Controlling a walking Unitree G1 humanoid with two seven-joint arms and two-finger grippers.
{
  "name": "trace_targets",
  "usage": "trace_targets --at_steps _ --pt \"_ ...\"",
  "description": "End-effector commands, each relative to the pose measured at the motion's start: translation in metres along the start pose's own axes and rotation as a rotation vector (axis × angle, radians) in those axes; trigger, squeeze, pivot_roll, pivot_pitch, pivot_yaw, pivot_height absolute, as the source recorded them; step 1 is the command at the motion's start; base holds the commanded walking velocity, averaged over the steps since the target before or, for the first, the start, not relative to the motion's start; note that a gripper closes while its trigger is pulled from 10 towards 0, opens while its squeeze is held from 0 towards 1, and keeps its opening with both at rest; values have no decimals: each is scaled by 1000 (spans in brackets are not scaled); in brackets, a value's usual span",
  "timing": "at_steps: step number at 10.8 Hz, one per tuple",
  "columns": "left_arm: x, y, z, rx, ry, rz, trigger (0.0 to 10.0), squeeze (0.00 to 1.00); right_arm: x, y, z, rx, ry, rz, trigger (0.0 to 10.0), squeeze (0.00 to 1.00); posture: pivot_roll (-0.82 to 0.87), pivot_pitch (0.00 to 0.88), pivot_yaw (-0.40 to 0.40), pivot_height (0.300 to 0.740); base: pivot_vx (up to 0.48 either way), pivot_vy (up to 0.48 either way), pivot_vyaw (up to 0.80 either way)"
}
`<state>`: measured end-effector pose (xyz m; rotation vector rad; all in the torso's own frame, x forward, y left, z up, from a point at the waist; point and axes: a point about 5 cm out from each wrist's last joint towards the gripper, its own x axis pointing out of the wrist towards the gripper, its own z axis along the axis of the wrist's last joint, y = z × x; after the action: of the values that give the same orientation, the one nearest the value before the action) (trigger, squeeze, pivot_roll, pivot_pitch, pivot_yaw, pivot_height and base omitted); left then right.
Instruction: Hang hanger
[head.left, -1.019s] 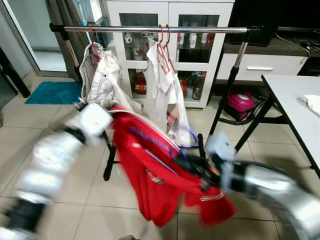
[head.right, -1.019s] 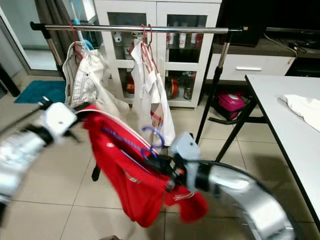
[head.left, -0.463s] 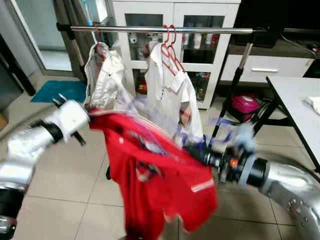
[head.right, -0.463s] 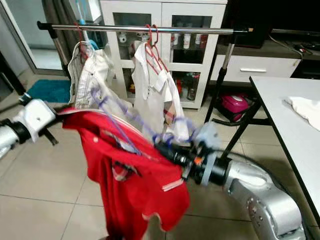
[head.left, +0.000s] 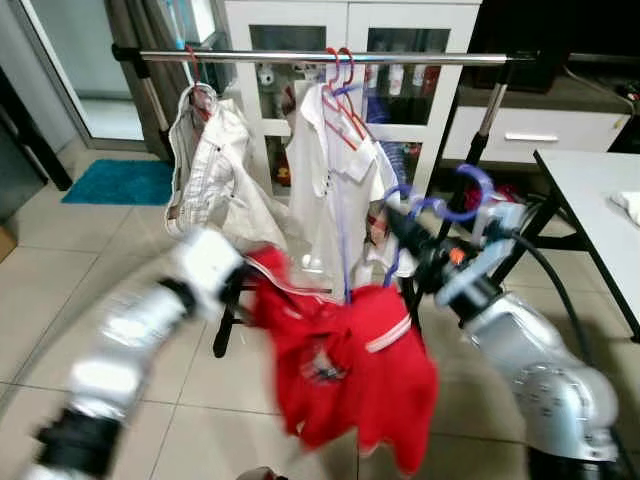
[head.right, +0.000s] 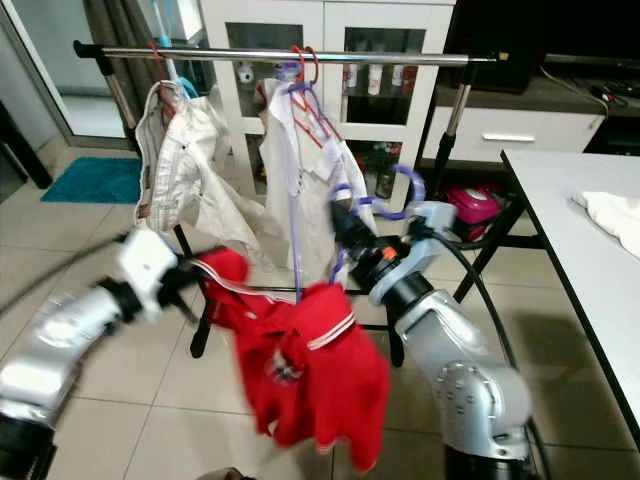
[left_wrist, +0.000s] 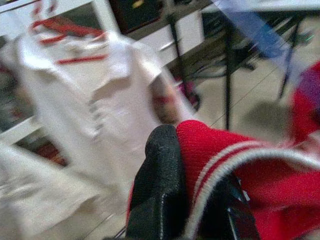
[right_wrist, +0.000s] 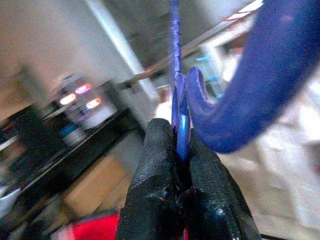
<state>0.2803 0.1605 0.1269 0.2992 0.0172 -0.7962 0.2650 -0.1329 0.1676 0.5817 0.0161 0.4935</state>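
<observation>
I have the right gripper (right_wrist: 176, 200) clamped on the blue hanger (head.right: 395, 195), its two black fingers (right_wrist: 155, 165) pinched together on the thin neck just below the hook. In the right wrist view the hook curls up and away from the fingertips, so the hanger sits directly ahead of the claw rather than beside it. From the head cameras the hook stands above my right wrist, its open curve upward and toward the clothes rail (head.right: 270, 54), but well below the rail and not touching it. The hanger's long axis is hard to follow; I can only make out a thin blue line dropping almost straight down into the red shirt (head.right: 310, 370), so it looks steeply tilted, one shoulder low.

The red shirt hangs off the hanger, bunched and sagging toward the tiled floor (head.right: 90, 260) between my two arms. My left gripper (left_wrist: 192, 200) is closed on the shirt's striped collar edge, with red cloth pressed between its fingers; that arm is blurred in the head views.

On the rail hang a white shirt (head.right: 300, 170) on red hangers (head.right: 305, 85) near the middle and a cream jacket (head.right: 175, 170) toward the rail's left end. A white table (head.right: 600, 260) stands to my right.
</observation>
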Motion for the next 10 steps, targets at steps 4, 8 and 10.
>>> trace_targets --at_steps 4,8,10 --pt "-3 -29 7 -159 -75 109 0 0 -6 -21 -3 -149 4 -201 0 0 -76 0 67 740 0 0 0" --pt "-20 -24 -7 -274 22 400 7686 0 -14 -13 -15 -245 79 -189 10000 0 -70 0 71 740 0 0 0" --pt "-18 -33 -9 -321 52 429 10000 0 -21 -7 -10 -349 -9 -274 10000 0 -78 0 82 740 0 0 -800"
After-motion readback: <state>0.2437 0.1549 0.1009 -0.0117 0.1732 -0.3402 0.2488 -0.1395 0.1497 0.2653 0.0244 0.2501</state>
